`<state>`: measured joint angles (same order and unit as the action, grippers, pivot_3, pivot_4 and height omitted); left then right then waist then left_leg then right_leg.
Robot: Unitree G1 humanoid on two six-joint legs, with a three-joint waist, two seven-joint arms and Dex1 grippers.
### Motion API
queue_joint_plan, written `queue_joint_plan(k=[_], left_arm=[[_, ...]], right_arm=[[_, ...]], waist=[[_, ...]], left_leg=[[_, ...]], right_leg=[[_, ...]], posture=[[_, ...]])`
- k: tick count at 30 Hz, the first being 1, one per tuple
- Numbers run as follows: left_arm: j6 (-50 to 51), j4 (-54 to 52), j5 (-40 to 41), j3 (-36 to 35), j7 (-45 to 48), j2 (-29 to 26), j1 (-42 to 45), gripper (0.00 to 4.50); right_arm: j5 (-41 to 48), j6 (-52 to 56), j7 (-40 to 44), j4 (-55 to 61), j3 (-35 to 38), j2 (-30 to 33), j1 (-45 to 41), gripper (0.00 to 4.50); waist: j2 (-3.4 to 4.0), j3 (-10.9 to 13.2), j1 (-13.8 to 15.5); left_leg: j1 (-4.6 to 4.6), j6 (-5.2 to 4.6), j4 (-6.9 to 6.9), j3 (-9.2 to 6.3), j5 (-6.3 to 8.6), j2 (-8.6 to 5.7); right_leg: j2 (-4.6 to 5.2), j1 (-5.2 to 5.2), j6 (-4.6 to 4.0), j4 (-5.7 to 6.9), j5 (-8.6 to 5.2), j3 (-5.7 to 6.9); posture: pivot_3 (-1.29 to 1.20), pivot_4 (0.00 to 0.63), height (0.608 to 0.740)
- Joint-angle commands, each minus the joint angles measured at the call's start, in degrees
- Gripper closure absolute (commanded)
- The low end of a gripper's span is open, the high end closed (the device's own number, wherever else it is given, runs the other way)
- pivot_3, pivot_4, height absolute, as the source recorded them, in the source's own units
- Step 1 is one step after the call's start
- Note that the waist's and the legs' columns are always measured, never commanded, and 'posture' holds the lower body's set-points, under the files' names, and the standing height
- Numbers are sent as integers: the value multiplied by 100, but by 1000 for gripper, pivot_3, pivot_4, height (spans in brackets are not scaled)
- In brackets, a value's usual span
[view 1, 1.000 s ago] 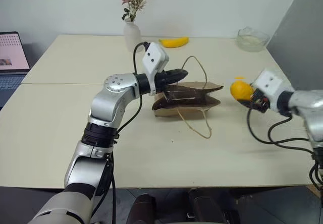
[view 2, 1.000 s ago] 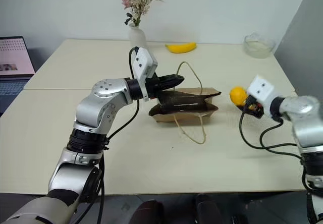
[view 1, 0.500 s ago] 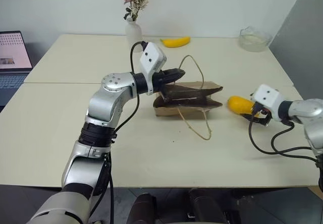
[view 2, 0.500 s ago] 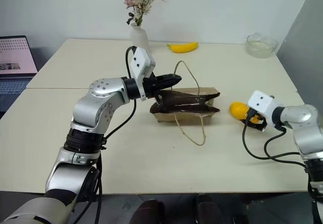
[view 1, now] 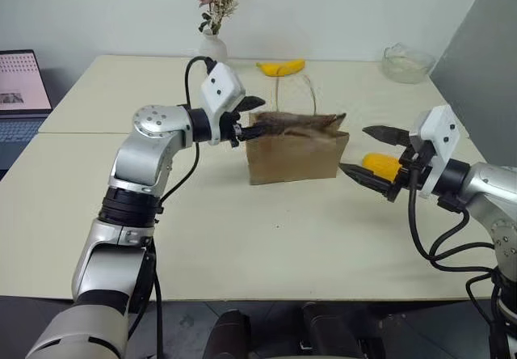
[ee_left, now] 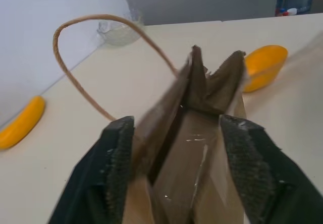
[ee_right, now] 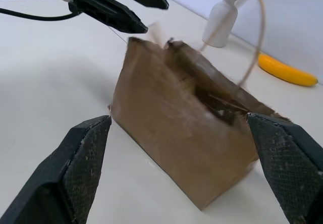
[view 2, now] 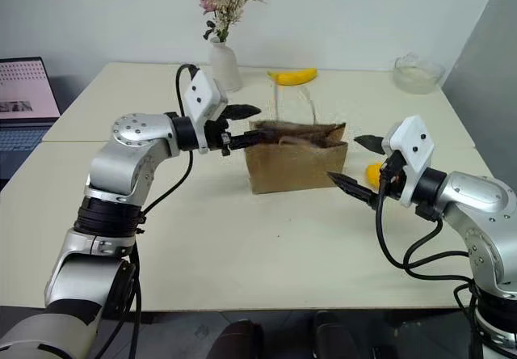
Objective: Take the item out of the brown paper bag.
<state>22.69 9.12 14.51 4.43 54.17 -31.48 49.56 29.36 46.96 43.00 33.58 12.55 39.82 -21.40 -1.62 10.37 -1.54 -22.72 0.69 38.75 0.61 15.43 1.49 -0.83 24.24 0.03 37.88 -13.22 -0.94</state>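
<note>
Now the item lies out of the brown paper bag, on the desk just right of it, long axis roughly sideways, nearest the right fingers, spread wide, empty. Left fingers parted at the bag's top edge.

Pale table: brown paper bag upright centre-frame, item right, banana, vase, glass bowl up top.

The right end effector partly hides the item; the brown paper bag's inside is partly seen.
</note>
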Motion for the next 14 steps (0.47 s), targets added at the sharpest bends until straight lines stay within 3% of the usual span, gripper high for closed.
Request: queue_joint_plan(k=[1,4,10,14], left_arm=[[-31,-574,113,-648,-463,-187,-297,1393],[146,-1198,173,-1065,-1073,-87,-814,1393],[242,-3073,-255,-1337,-2320,246,-3024,1393],[163,-3417,-348,-1275,-2831,646,-3646,1393]], right_arm=[[-3,-429,-264,-6,102,-217,42,0],[6,-856,-240,-179,148,-442,365,0],[-410,-1895,-277,-335,-319,-851,1088,0],[-842,-2483,-468,-510,-648,-1069,1219,0]], waist=[[0,0,-16],[0,0,-9],[0,0,-11],[-3,-1,-3]], left_leg=[[1,0,0,1,0,3],[1,0,-2,-4,0,16],[9,1,-4,5,0,15],[19,1,-1,1,0,13]], right_leg=[[0,0,0,0,0,-1],[2,3,0,2,0,1],[15,-3,0,1,0,-9],[17,-8,-4,13,4,-2]], posture=[[0,150,740],[0,150,740],[0,150,740],[0,150,740]])
